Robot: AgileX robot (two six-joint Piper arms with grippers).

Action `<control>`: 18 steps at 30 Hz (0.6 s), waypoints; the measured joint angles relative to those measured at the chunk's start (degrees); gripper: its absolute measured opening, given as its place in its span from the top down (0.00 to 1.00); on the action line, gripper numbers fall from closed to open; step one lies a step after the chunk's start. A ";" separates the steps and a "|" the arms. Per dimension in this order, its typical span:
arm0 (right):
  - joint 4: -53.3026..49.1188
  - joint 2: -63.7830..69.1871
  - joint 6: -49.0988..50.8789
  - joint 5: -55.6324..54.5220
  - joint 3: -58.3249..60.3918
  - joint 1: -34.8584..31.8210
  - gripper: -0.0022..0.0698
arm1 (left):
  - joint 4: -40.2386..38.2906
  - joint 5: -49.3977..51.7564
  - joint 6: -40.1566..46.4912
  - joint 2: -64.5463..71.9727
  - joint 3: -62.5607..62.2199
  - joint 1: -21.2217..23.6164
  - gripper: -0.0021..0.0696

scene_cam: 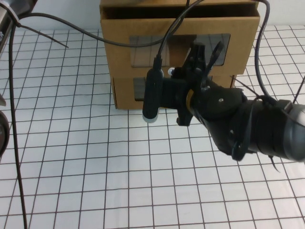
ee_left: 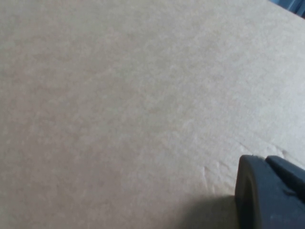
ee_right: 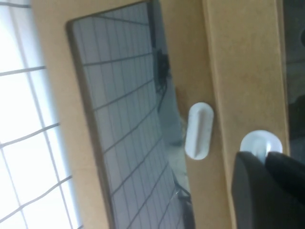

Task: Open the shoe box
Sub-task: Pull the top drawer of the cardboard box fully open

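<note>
Knob (ee_right: pixel 259 142) at right gripper (scene_cam: pixel 207 51); left gripper (ee_left: pixel 267 167) by box (scene_cam: pixel 124 33)

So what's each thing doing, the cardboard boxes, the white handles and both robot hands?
Top box front: tipped outward, partly open.
Bottom box: looks shut.
Round white handle: pinched by the right gripper.
Long white handle: untouched.
Right gripper: at the box front, fingers shut on the round white handle.
Left gripper: close to bare cardboard, nothing held in view.

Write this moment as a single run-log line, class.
right gripper: shut on white handle, shoe box front | left gripper: close to cardboard surface
</note>
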 joint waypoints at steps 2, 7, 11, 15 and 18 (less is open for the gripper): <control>0.00 -0.95 0.00 0.68 1.60 1.07 0.96 | 0.00 0.04 0.00 0.00 0.00 0.00 0.98; 0.00 -3.62 0.00 3.14 5.77 4.36 0.96 | 0.00 0.04 0.00 0.00 0.00 0.00 0.98; 0.84 -5.99 0.25 6.39 9.38 8.36 0.96 | 0.00 0.04 -0.42 0.00 0.00 0.00 0.98; 1.96 -8.75 0.36 9.80 12.34 12.60 0.96 | 0.00 0.04 -0.44 0.00 0.00 0.00 0.98; 4.25 -10.52 0.36 12.15 14.07 15.43 0.96 | 0.00 0.04 -0.57 0.00 0.00 0.00 0.98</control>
